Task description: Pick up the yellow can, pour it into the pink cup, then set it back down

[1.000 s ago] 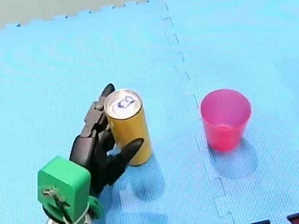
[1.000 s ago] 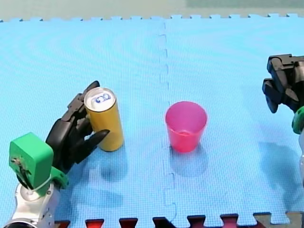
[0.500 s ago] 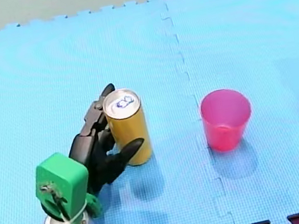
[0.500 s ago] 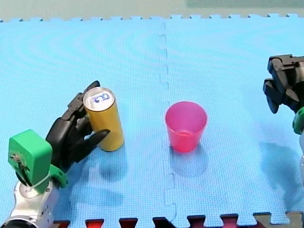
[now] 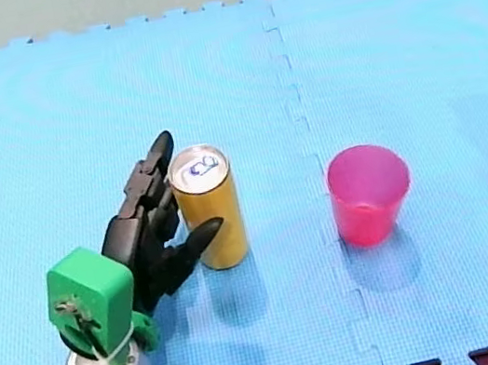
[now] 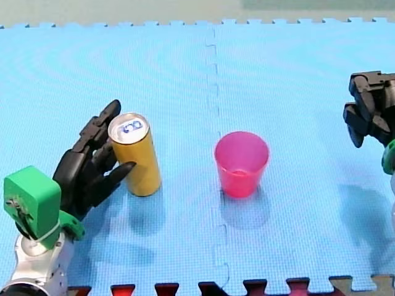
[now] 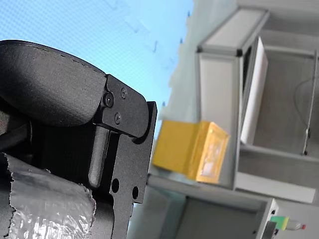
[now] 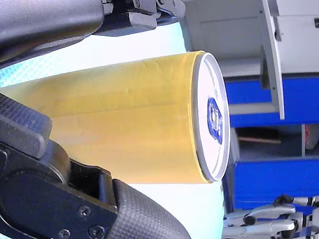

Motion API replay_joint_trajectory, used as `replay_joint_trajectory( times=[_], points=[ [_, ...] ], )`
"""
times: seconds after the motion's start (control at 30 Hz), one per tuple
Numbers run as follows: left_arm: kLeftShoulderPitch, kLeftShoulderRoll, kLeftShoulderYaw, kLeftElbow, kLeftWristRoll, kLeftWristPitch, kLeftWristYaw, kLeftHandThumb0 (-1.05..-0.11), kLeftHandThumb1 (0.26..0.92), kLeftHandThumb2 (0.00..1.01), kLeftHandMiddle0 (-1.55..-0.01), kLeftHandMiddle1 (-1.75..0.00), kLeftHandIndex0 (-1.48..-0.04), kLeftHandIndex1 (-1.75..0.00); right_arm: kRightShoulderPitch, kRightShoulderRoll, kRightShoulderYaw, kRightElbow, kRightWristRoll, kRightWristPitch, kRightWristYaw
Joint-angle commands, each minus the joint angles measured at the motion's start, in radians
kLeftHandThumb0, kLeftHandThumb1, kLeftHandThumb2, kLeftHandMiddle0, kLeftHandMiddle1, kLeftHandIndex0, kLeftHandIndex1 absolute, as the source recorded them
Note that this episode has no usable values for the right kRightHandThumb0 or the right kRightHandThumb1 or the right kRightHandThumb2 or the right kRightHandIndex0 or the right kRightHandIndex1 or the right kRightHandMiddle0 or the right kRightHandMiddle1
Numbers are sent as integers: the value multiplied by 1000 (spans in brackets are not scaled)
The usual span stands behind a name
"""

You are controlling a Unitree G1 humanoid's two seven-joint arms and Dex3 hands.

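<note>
We see the yellow can standing upright on the blue foam mat, well apart from the pink cup, which is upright on its right. Our left hand brackets the can with fingers spread, fingers behind and thumb in front, not clamped on it. Our right hand hangs curled and empty at the mat's far right edge.

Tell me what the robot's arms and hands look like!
The left robot hand, near the blue mat's left corner, is black with three chunky jointed fingers. Its wrist wears a bright green box tied on with a white cord, on a shiny silver forearm. The right robot hand, at the right edge, is black and blocky too.
</note>
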Motion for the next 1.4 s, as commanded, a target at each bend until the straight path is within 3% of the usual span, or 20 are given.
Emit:
replay_joint_trajectory(
  times=[0.0, 0.33, 0.83, 1.37],
  points=[
    [-15, 2, 0, 8, 2, 7, 4, -1038, 783, 0, -135, -10, -180, -5, -2, -3, -1, -2, 3, 4, 0],
    [-49, 7, 4, 34, 7, 32, 16, -991, 763, 0, -146, -9, -183, -1, 3, -3, 0, -11, 4, 3, 3],
    [-60, 6, -28, 51, 68, 43, 84, -858, 670, 0, -131, 0, -135, 0, 4, -2, -1, -11, 6, 6, 3],
    [-70, 4, -32, 51, 75, 62, 84, -833, 656, 0, -118, 0, -116, 0, 4, 1, -1, -17, 8, 6, -1]
  ],
)
